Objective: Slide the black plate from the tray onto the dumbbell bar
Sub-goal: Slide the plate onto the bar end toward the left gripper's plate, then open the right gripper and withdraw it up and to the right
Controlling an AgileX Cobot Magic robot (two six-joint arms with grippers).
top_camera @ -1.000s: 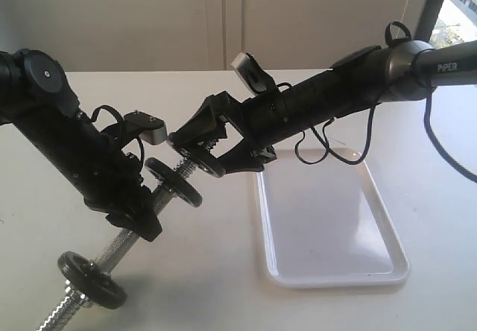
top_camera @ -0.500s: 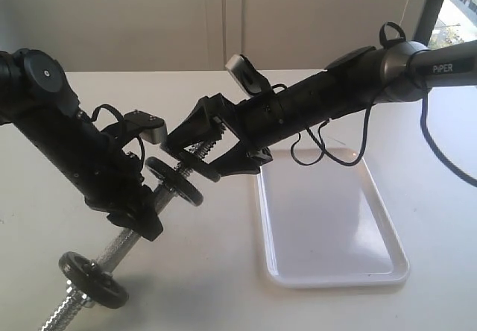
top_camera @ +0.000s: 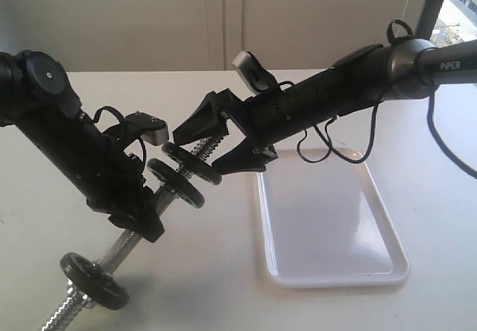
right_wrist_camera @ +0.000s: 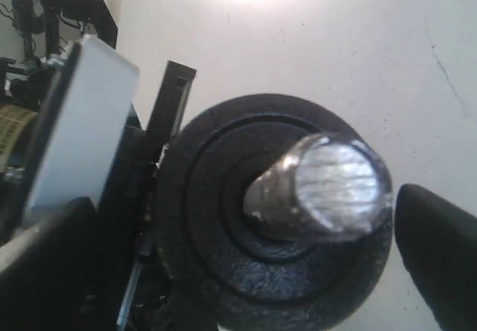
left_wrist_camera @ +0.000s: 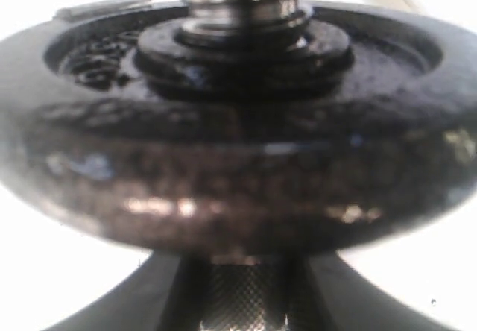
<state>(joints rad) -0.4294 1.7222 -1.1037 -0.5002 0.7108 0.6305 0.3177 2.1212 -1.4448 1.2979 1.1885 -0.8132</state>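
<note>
My left gripper (top_camera: 138,219) is shut on the knurled middle of the dumbbell bar (top_camera: 119,247) and holds it tilted above the table. In the left wrist view the bar (left_wrist_camera: 242,301) sits between the fingers under a black plate (left_wrist_camera: 238,159). Near the bar's upper end sit two black plates; the outer black plate (top_camera: 192,161) is threaded on, the bar end (right_wrist_camera: 328,189) poking through its hole (right_wrist_camera: 276,219). My right gripper (top_camera: 197,152) stands open, jaws on either side of that plate and apart from it. The white tray (top_camera: 328,271) holds nothing.
A third black plate (top_camera: 93,286) sits on the bar's low end near the table's front left. The right arm's cables (top_camera: 320,148) hang over the tray's far end. Pale cabinet doors stand behind the table.
The right gripper pushed the outer plate a little further down the bar, then spread its jaws and let it go. The left arm and the bar stayed still.
</note>
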